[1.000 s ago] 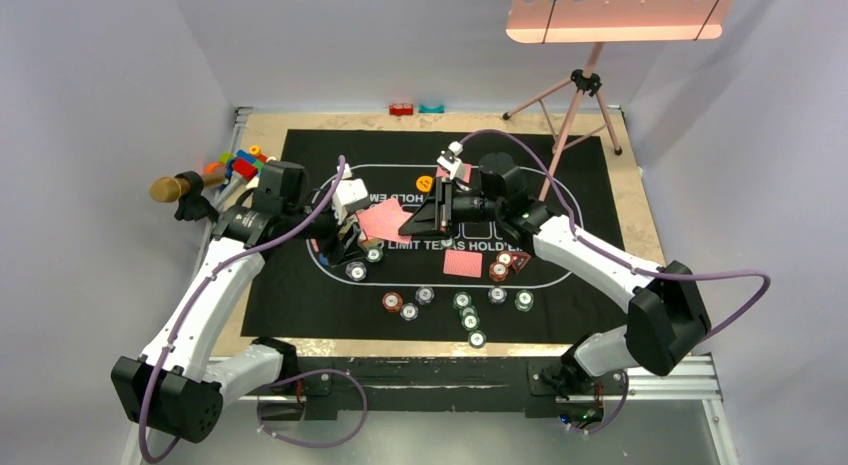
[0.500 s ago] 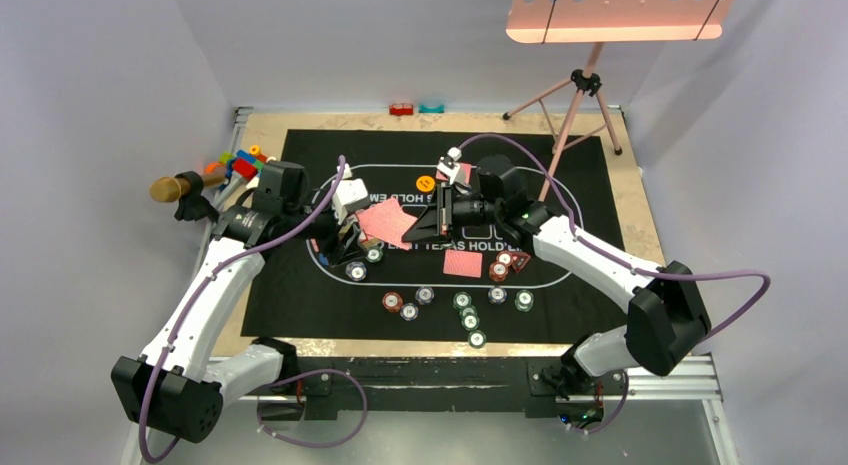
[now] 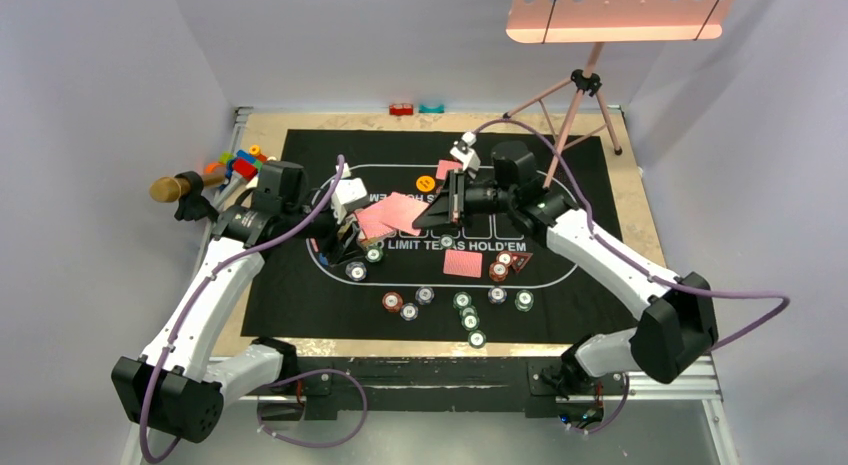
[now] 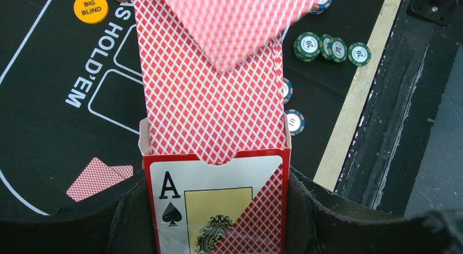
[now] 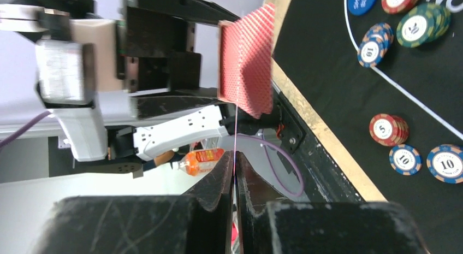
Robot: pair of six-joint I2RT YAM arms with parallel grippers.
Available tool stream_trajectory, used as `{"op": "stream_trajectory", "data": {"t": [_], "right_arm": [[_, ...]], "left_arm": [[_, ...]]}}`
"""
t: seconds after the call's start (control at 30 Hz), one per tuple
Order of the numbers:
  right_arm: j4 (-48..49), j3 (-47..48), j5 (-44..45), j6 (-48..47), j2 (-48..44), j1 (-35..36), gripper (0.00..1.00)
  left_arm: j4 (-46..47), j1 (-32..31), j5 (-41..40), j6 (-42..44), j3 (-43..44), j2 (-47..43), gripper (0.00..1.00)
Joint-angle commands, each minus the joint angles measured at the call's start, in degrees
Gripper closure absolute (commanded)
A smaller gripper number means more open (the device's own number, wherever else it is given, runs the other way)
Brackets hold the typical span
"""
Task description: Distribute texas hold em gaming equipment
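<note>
My left gripper (image 4: 217,210) is shut on a red card box (image 4: 218,205) with an ace of spades on its face. A deck of pink-red-backed playing cards (image 4: 207,101) sticks out of it. My right gripper (image 5: 235,177) is shut on one playing card (image 5: 235,134), seen edge-on, just off the top of the deck (image 5: 248,63). From above, that card (image 3: 403,213) lies between the two grippers over the mat's middle. Striped poker chips (image 3: 463,301) lie in a row near the front. A few cards, an orange disc (image 3: 425,183) and a red triangle marker (image 3: 520,262) rest on the mat.
The black felt mat (image 3: 300,295) covers most of the table. Colourful toy bricks (image 3: 238,165) and a gold-headed microphone (image 3: 172,189) sit at the left edge. A pink tripod (image 3: 575,105) stands at the back right. Two small red and teal pieces (image 3: 415,109) lie at the far edge.
My right gripper has shut on a card and drawn it up and back from the deck. The left arm with the box has stayed put.
</note>
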Motion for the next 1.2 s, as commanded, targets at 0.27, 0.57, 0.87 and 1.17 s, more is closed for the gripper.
{"op": "stream_trajectory", "data": {"t": [0.27,0.57,0.87,1.17], "right_arm": [[0.01,8.22,-3.67,-1.46,-1.41,-8.51,0.98],[-4.28,17.16,2.42,-10.50,15.50,-15.65,1.00],[-12.86,40.90,16.33,-18.58,42.16,-18.58,1.00],[-16.22,50.19,24.64,-17.22,52.68,-20.84,1.00]], "left_arm": [[1.90,0.83,2.07,-0.16,0.71,-1.01,1.00],[0.78,0.85,2.20,0.46,1.00,-1.27,1.00],[0.21,0.85,2.46,0.59,1.06,-1.48,1.00],[-0.53,0.94,2.45,0.98,1.06,-2.08,1.00]]}}
